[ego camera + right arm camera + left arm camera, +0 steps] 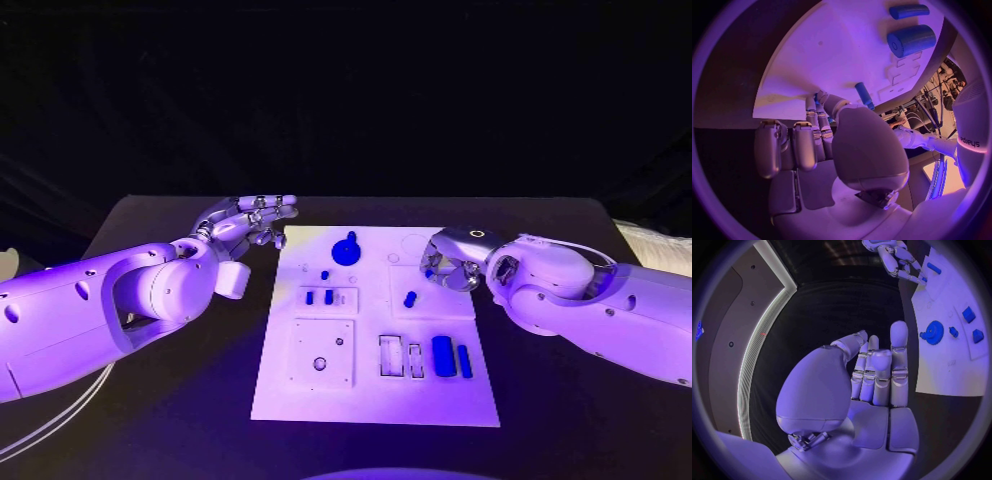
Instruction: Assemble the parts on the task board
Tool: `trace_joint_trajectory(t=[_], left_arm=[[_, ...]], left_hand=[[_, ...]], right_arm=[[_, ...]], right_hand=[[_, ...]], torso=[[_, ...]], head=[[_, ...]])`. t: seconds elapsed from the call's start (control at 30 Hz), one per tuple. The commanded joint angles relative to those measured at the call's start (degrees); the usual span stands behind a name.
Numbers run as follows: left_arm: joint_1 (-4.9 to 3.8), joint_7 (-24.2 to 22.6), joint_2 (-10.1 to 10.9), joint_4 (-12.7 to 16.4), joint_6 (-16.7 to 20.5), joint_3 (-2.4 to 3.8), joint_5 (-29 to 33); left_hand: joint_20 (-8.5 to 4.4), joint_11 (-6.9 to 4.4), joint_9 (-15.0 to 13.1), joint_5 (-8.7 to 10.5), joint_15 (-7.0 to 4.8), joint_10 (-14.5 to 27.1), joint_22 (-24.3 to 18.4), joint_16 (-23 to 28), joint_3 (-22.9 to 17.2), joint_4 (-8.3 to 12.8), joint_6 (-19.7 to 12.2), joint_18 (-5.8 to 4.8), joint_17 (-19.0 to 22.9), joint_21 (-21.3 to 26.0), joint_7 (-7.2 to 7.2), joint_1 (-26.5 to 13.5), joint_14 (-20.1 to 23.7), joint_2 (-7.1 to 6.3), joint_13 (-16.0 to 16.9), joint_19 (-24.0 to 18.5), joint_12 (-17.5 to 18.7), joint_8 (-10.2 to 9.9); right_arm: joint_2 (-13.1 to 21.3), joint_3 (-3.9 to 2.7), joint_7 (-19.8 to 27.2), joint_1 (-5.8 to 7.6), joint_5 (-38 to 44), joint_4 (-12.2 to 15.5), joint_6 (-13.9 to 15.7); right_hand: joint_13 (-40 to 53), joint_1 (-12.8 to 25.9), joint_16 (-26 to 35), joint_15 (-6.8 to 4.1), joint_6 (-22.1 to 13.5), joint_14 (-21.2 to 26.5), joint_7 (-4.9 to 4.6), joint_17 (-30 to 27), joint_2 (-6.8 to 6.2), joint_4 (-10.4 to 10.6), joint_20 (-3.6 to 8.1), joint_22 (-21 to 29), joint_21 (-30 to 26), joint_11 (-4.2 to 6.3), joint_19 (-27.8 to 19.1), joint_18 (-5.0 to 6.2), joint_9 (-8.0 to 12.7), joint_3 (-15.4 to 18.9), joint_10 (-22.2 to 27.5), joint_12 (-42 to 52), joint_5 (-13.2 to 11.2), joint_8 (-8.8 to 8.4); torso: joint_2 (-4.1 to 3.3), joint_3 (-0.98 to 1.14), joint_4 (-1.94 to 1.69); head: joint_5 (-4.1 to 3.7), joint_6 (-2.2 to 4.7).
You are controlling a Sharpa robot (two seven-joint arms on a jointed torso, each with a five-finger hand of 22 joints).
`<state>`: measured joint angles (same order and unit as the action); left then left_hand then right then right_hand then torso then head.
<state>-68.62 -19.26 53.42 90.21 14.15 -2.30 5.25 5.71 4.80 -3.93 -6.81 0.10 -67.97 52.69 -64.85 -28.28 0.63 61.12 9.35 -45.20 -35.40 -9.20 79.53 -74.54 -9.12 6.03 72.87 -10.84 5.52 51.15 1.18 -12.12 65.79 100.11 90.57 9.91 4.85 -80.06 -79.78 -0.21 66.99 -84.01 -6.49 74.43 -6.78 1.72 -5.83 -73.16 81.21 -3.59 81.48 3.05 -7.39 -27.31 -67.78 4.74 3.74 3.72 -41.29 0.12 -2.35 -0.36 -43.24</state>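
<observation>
The white rectangular task board [378, 400] lies flat in the middle of the black desk [159, 400]. Near its far edge sits a round blue gear-shaped part [346, 250], and a small blue peg [411, 298] lies on the board's right half. Two small blue blocks [319, 296] stand in slots on the left half, above a square white plate [322, 352]. Toward the near right, a thick blue cylinder [443, 356] and a thinner blue rod [464, 361] lie side by side, just beside two narrow rectangular slots [391, 356].

The left hand [248, 221] hangs over the desk just off the board's far-left corner; the left wrist view shows its fingers [899, 347] partly bent and holding nothing, with the gear to one side.

The right hand [454, 262] hovers over the board's right side, near the peg. In the right wrist view its fingers [801, 145] are bent inward toward the board, and a small blue piece [864, 95] shows by the fingertips; whether it is pinched cannot be told.
</observation>
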Motion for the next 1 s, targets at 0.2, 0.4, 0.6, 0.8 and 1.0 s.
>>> trace_joint_trajectory(t=[0.2, 0.4, 0.6, 0.8, 1.0], left_arm=[[-0.01, -0.36, 0.02, 0.2, -1.01, 0.03, 0.42], [-0.01, -0.17, 0.03, 0.17, -1.08, 0.03, 0.42], [-0.01, -0.04, 0.06, 0.17, -1.13, 0.03, 0.42], [-0.01, 0.11, 0.09, 0.1, -1.18, 0.03, 0.42], [-0.01, 0.27, 0.13, 0.05, -1.21, 0.03, 0.42]], left_hand=[[-0.08, 0.06, 0.08, 0.06, -0.08, 0.33, -0.13, 0.33, 0.47, 0.07, -0.37, 0.8, 0.1, 0.38, -0.05, -0.3, 0.41, 0.27, 0.11, -0.3, -0.32, -0.02], [-0.07, 0.08, 0.08, 0.04, -0.07, 0.44, -0.17, 0.35, 0.52, 0.16, -0.44, 0.8, 0.21, 0.44, -0.08, -0.18, 0.44, 0.31, 0.13, -0.29, -0.41, -0.05], [-0.06, 0.11, 0.09, 0.03, -0.05, 0.55, -0.24, 0.39, 0.56, 0.22, -0.51, 0.81, 0.31, 0.53, -0.12, -0.12, 0.47, 0.34, 0.14, -0.3, -0.47, -0.07], [-0.04, 0.2, 0.12, 0.03, 0.0, 0.8, -0.36, 0.41, 0.69, 0.3, -0.7, 0.83, 0.44, 0.7, -0.22, -0.08, 0.51, 0.33, 0.16, -0.31, -0.56, -0.16], [0.01, 0.34, 0.15, 0.03, 0.09, 1.12, -0.45, 0.43, 0.85, 0.34, -1.0, 0.82, 0.56, 0.84, -0.41, -0.1, 0.55, 0.35, 0.18, -0.31, -0.69, -0.28]], right_arm=[[-0.52, 0.24, -0.38, -0.52, 1.54, -0.19, -3.82], [-0.42, 0.23, -0.85, -0.6, 2.77, 0.25, -1.44], [0.21, -0.07, -0.84, -0.56, 2.59, 1.43, 1.14], [0.82, -0.78, -0.95, -0.18, 2.29, 2.26, 2.65], [1.33, -1.11, -0.93, 0.38, 1.53, 2.69, 2.66]], right_hand=[[-0.49, 0.42, 0.1, -0.75, 1.57, -3.37, 0.33, -0.02, 1.08, -0.7, 0.45, -0.39, -0.13, 0.38, 0.42, 0.54, -0.61, -1.58, -1.74, -0.25, -0.5, 0.55], [-0.68, -0.02, 0.08, -0.86, 1.77, -3.38, 0.3, -0.07, 1.49, -1.4, 0.61, -0.74, 0.07, 0.48, 0.62, 0.46, -0.82, -2.56, -2.39, -0.38, -0.74, 0.48], [-0.7, -0.06, 0.13, -0.87, 1.78, -3.37, 0.27, -0.16, 1.46, -1.53, 0.63, -0.92, 0.17, 0.46, 0.72, 0.42, -0.85, -2.7, -2.48, -0.42, -0.75, 0.46], [-0.73, -0.05, 0.12, -0.87, 1.78, -3.37, 0.23, -0.17, 1.39, -1.61, 0.64, -0.92, 0.18, 0.43, 0.73, 0.42, -0.87, -2.78, -2.5, -0.46, -0.76, 0.44], [-0.75, -0.03, 0.14, -0.86, 1.77, -3.37, 0.21, -0.2, 1.32, -1.65, 0.64, -0.97, 0.2, 0.41, 0.75, 0.41, -0.88, -2.81, -2.5, -0.49, -0.77, 0.43]], torso=[[0.05, -0.03, 0.02], [0.05, 0.01, 0.03], [0.06, 0.0, -0.02], [0.08, -0.05, -0.09], [0.05, -0.03, -0.03]], head=[[0.11, -0.28], [-0.02, -0.25], [0.03, -0.29], [-0.06, -0.25], [0.0, -0.21]])
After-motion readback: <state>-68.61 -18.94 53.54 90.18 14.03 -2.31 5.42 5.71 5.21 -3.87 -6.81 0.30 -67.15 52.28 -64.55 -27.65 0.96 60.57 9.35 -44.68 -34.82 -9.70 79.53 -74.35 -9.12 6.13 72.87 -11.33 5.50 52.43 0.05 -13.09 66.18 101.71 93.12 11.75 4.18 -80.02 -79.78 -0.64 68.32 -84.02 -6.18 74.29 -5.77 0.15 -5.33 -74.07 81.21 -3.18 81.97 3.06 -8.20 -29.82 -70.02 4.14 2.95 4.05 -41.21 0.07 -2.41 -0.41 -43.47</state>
